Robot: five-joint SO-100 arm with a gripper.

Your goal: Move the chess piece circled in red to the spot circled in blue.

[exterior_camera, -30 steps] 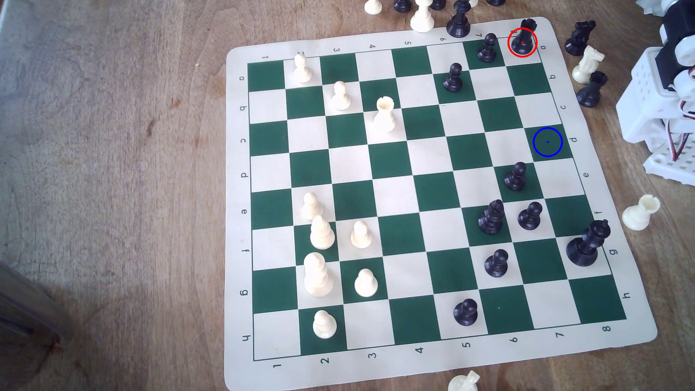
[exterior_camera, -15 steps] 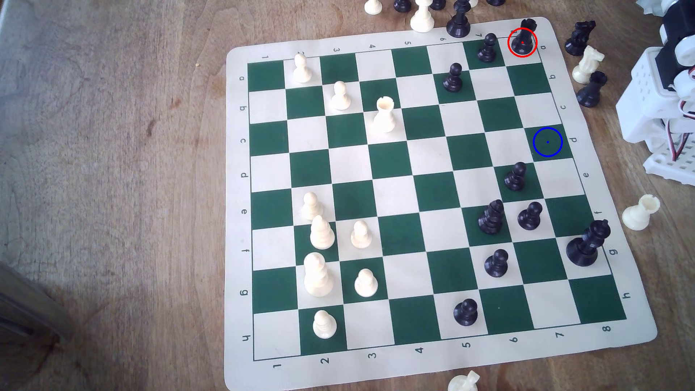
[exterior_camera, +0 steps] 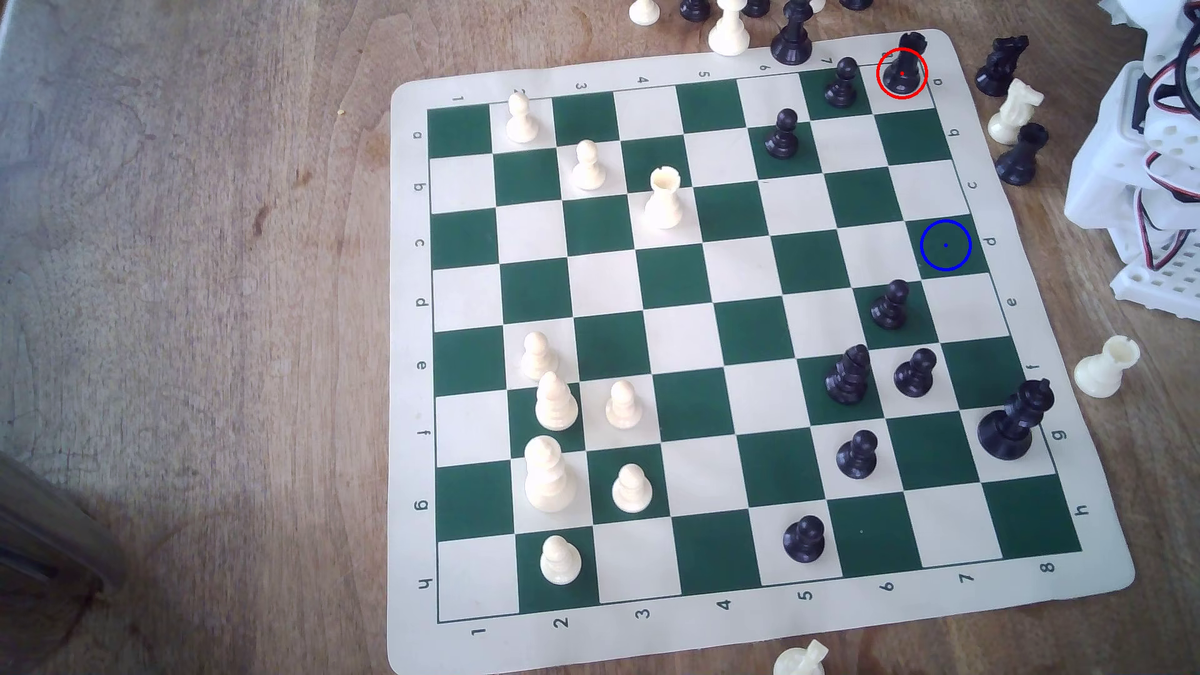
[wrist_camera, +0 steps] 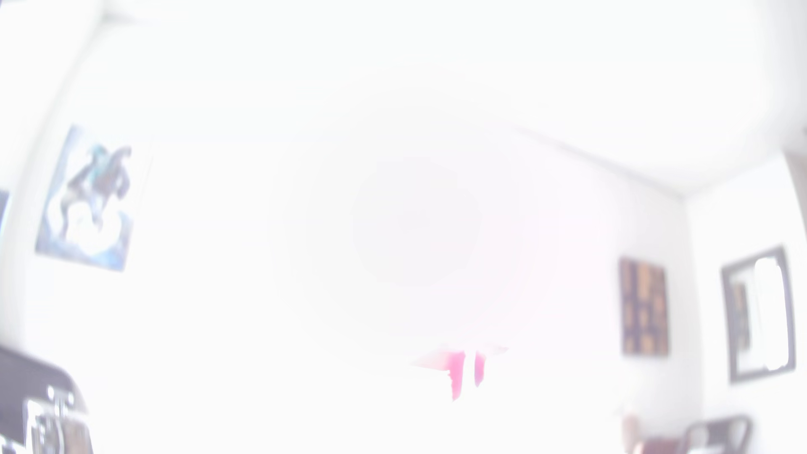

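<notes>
Taking the exterior view as a clock face centred on the board (exterior_camera: 675, 415):

Nearest, at 6 o'clock off the mat, lies a white piece (exterior_camera: 800, 659), cut by the frame edge. Just inside that edge stands a black pawn (exterior_camera: 804, 539). Toward 4 o'clock stands the king (exterior_camera: 1012, 422), tall and leaning in perspective, with a white rook (exterior_camera: 1105, 367) off the mat beyond it on the table (exterior_camera: 195, 259). All of these match the frame half a second ago, as does the white cluster at 8 o'clock.

Farther up, at 2 o'clock on the outermost file, sits the spot (exterior_camera: 945, 245): a dark green square, blue-ringed, bare. Nearest to it is a pawn (exterior_camera: 891, 305), one square off at 7 o'clock from the ring.

At 3 o'clock, off the mat, rises the arm (exterior_camera: 1143, 162), and here is the one change. Shows a new pose against the earlier frames: black block near the top corner gone from sight, red and black wires now looping across the white shell, upper body swung.

Farthest, at the 1 o'clock corner, stands the rook (exterior_camera: 904, 65), upright on its red-ringed cream square, unmoved, untouched, with two bare squares between it and the spot, which lies at roughly 6 o'clock from it. Beside it at 9 o'clock, another pawn (exterior_camera: 841, 83).

Claw: closed. The wrist view is blown out white.
</notes>
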